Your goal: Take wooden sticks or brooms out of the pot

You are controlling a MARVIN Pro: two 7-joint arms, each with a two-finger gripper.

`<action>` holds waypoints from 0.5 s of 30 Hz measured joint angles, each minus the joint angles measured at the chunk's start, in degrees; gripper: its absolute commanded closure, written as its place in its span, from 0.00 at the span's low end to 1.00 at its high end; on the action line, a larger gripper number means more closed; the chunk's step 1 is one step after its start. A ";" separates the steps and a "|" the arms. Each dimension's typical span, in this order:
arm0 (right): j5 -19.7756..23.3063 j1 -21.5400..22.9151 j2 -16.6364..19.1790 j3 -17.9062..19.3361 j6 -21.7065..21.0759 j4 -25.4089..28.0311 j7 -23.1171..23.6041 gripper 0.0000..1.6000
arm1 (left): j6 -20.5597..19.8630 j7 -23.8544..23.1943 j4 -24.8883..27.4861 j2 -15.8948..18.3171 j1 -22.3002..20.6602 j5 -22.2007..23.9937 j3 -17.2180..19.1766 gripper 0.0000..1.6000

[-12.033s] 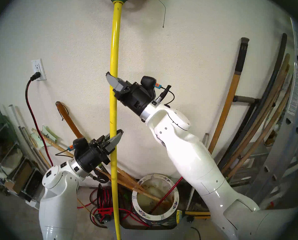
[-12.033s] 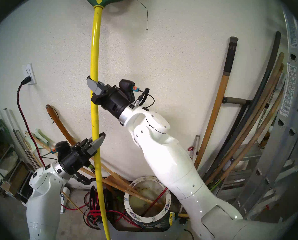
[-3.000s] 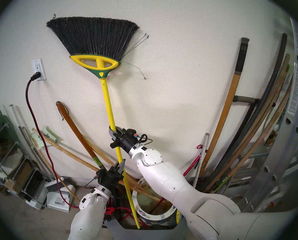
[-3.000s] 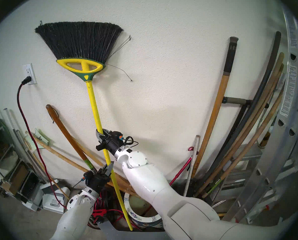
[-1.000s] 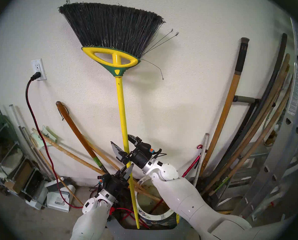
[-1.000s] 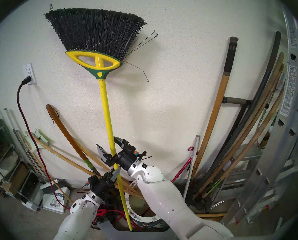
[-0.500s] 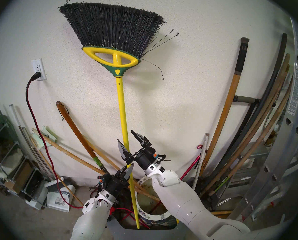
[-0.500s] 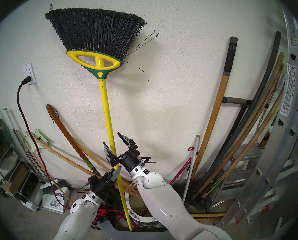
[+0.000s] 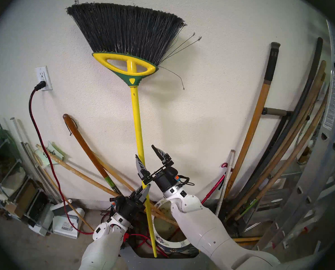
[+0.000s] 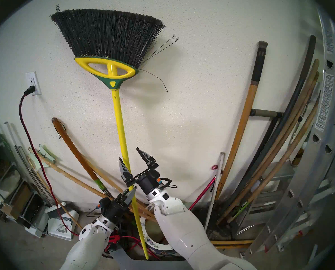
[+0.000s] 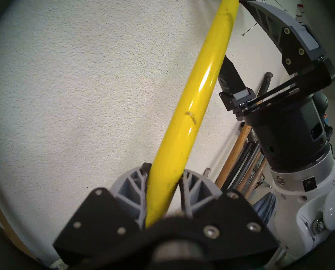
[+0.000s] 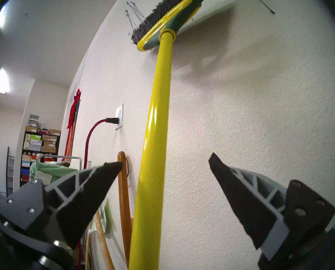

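With the broom out of the pot, the left hand is clamping its pole while the released right hand is straddling it, likely needing to regrip.

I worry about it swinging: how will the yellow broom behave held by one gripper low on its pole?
Likely top-heavy: the broom has its wide bristle head high above the left gripper, so it may tip. The glossy pole looks slippery and could twist in the grip. The right gripper is open around it, giving no support.
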State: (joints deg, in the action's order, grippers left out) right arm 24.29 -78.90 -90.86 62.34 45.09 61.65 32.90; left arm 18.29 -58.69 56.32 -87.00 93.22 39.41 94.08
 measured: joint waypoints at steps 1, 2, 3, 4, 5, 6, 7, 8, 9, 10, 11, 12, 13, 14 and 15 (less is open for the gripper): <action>0.31 -0.20 0.28 -0.11 0.12 0.38 0.64 0.00 | 0.00 0.00 0.00 0.01 0.00 0.01 -0.01 1.00; 0.45 -0.29 0.39 -0.16 0.19 0.54 0.92 0.00 | 0.00 0.00 0.00 0.01 0.00 0.01 -0.02 1.00; 0.81 -0.57 0.71 -0.32 0.41 1.00 1.66 0.00 | 0.00 0.00 0.00 0.02 0.00 0.03 -0.03 1.00; 1.03 -0.77 0.87 -0.39 0.55 1.30 2.02 0.00 | 0.00 0.00 -0.01 0.03 0.00 0.04 -0.04 1.00; 1.41 -1.13 1.13 -0.47 0.77 1.92 2.51 0.00 | 0.00 0.00 -0.01 0.04 0.00 0.05 -0.05 1.00; 1.57 -1.27 1.23 -0.49 0.85 2.18 2.70 0.00 | 0.00 0.00 -0.01 0.04 -0.01 0.06 -0.06 1.00; 1.86 -1.51 1.40 -0.52 0.98 2.64 3.01 0.00 | 0.00 0.00 -0.01 0.05 -0.01 0.06 -0.07 1.00; 2.47 -1.86 1.66 -0.55 1.19 3.30 3.58 0.00 | 0.00 0.00 -0.01 0.06 -0.01 0.08 -0.09 1.00; 2.89 -2.05 1.82 -0.56 1.30 3.68 3.95 0.00 | 0.00 0.00 -0.01 0.06 -0.01 0.08 -0.10 1.00; 4.10 -2.54 2.27 -0.57 1.59 4.69 4.98 0.00 | 0.00 0.00 -0.01 0.07 -0.01 0.10 -0.12 1.00; 4.66 -2.76 2.47 -0.55 1.72 5.16 5.36 0.00 | 0.00 0.00 -0.01 0.08 -0.01 0.11 -0.13 1.00; 5.22 -2.98 2.67 -0.54 1.84 5.62 5.74 0.00 | 0.00 0.00 -0.02 0.08 -0.01 0.12 -0.14 1.00; 5.77 -3.21 2.87 -0.47 1.97 6.16 6.06 0.00 | 0.00 0.00 -0.02 0.09 -0.01 0.12 -0.14 1.00; 6.45 -3.53 3.14 -0.33 2.13 6.87 6.41 0.00 | 0.00 0.00 -0.02 0.09 -0.01 0.13 -0.16 1.00; 7.19 -3.93 3.47 -0.02 2.36 7.78 6.71 0.00 | 0.00 0.01 -0.02 0.10 -0.01 0.14 -0.17 1.00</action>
State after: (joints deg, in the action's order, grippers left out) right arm 31.48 -82.83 -87.40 62.31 47.45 69.44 39.61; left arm 18.29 -58.69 56.31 -86.90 93.22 39.55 93.91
